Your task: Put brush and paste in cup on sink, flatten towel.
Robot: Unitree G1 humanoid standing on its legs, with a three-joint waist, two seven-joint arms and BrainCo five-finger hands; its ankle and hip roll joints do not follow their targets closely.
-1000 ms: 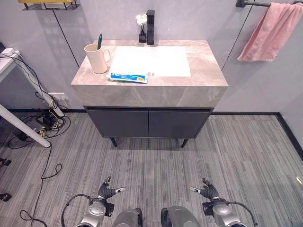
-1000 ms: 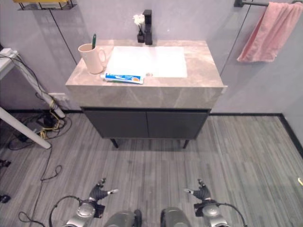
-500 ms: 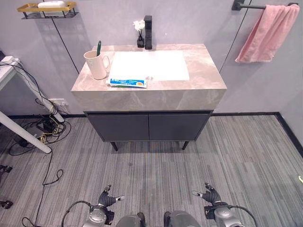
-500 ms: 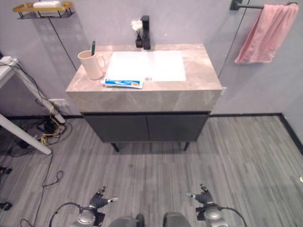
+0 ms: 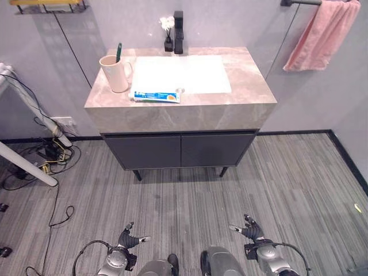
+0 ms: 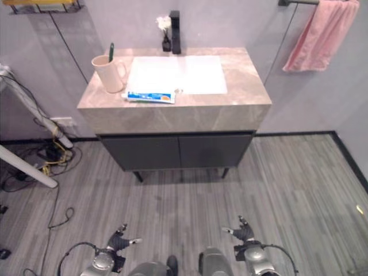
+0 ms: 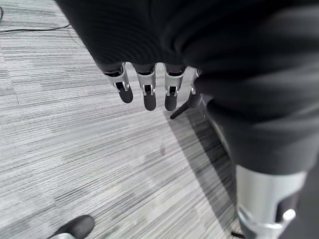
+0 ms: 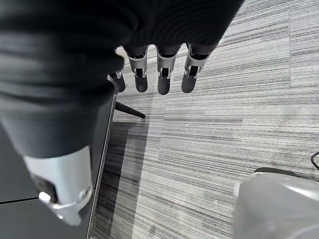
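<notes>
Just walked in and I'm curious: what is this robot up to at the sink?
Nothing is being handled right now. The left hand and right hand hang open, low over the floor, away from the sink counter. The brush stands in the cup; the paste lies beside it. The pink towel hangs bunched on its bar.

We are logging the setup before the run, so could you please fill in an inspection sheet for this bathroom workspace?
Surface: grey stone counter with a white sink, on a dark cabinet.
Job's things: green toothbrush stands in the pink cup; toothpaste lies flat at the front edge beside the cup; pink towel hangs bunched on the wall rail.
Clutter: small flower vase beside the black tap.
Hands: left hand and right hand open, low over the floor, holding nothing.
Cables: a tangle of wires left of the cabinet.
Surroundings: grey walls, striped grey floor.
</notes>
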